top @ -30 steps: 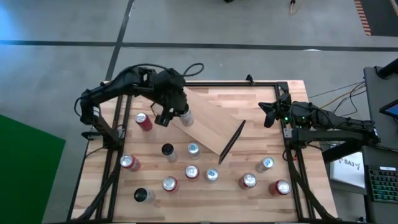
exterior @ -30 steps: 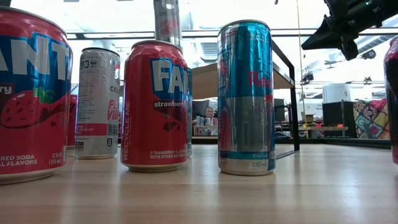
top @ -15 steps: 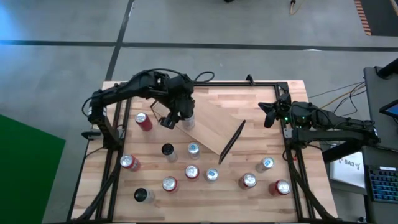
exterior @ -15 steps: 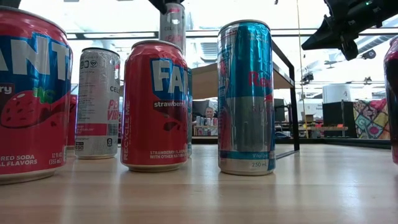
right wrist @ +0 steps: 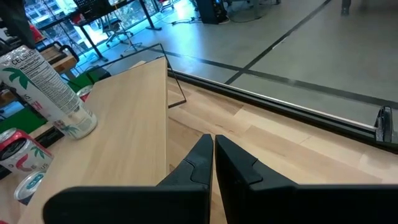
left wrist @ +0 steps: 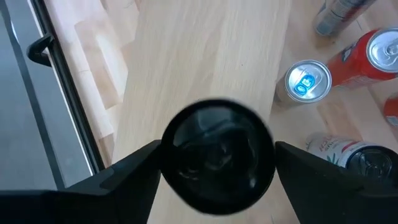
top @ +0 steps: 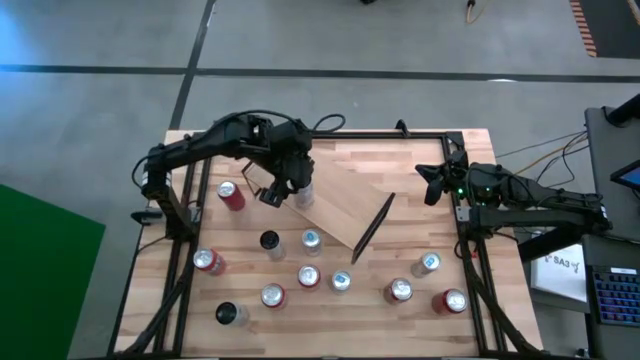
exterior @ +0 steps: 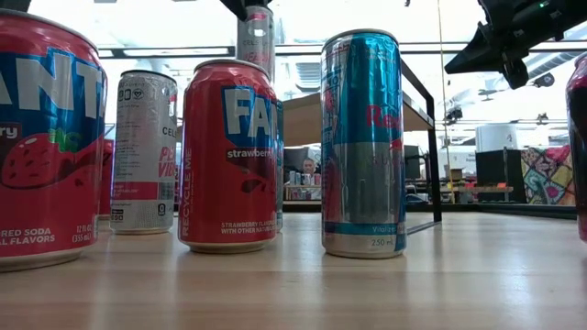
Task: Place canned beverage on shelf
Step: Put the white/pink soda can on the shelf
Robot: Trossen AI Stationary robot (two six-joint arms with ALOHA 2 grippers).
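- The left gripper (top: pixel 288 186) was over the end of the shelf (top: pixel 345 208) nearest the left arm.
- It was around the top of a tall white can (right wrist: pixel 57 94).
- It was opening to let go of the can.
- The white can stood up straight on the shelf, close to that end.
- The shelf lay at a slant in the middle of the table (top: pixel 410 160).
- The right gripper (right wrist: pixel 213 147) was closed tight and held nothing.
- It waited at the right side of the table, well away from the can.
- Many other cans (top: pixel 309 277) stood on the table near the front, not on the shelf.
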